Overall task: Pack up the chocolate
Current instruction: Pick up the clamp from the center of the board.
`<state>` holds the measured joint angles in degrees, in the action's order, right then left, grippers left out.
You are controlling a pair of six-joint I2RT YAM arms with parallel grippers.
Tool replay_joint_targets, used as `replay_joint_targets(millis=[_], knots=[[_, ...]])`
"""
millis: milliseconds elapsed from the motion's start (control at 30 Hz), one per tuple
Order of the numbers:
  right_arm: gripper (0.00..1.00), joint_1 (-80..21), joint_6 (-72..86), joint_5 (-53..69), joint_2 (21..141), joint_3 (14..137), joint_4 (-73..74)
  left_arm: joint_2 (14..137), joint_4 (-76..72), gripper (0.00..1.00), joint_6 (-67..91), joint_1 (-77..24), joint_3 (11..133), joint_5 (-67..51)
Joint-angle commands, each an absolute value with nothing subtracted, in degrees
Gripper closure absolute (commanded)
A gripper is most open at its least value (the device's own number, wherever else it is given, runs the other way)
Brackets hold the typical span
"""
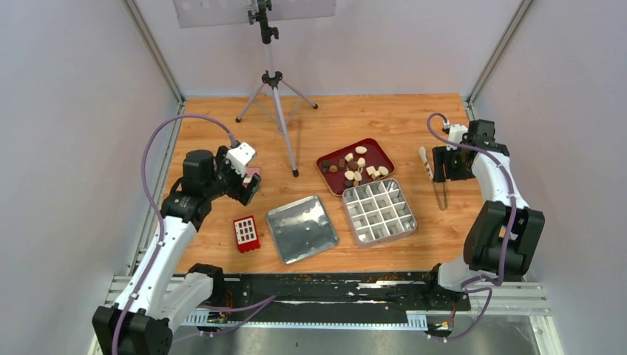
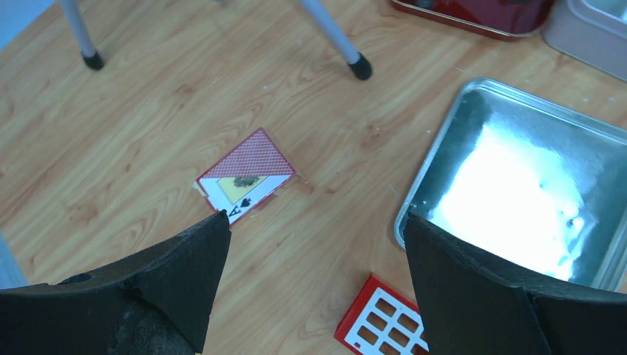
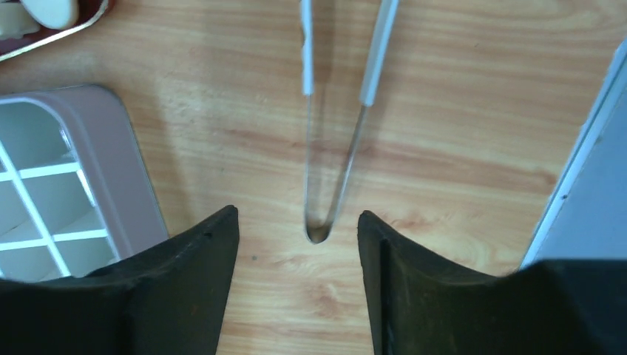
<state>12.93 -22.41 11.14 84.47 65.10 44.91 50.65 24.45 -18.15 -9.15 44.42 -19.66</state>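
Observation:
The chocolate (image 1: 355, 166), cream-white and dark brown bits, lies heaped in a red tray (image 1: 378, 154) behind a tin box (image 1: 378, 211) split into square cells. Two cream pieces show at the top left of the right wrist view. Metal tongs (image 1: 436, 181) lie flat on the table at the right. My right gripper (image 1: 449, 164) hovers over them, open, with the tongs' bend (image 3: 317, 234) just ahead of its gap (image 3: 299, 214). My left gripper (image 1: 248, 188) stands open and empty (image 2: 316, 218) over bare wood at the left.
The tin's flat lid (image 1: 302, 228) lies left of the box. A small red block with white squares (image 1: 246, 233) sits by the lid, and a playing card (image 2: 248, 174) lies ahead of the left fingers. A tripod (image 1: 275, 103) stands at the back.

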Motion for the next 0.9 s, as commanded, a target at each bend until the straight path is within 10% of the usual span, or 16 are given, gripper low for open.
replay_joint_targets(millis=[0, 867], knots=[[0.49, 15.39, -24.57, 12.73, 90.84, 71.36, 44.82, 50.89, 31.93, 0.05, -28.23, -12.48, 48.64, -23.85], [0.72, 17.24, -28.32, 3.61, 106.02, 69.92, 38.21, 55.05, 38.68, 0.07, -37.29, -23.05, 55.76, -23.62]])
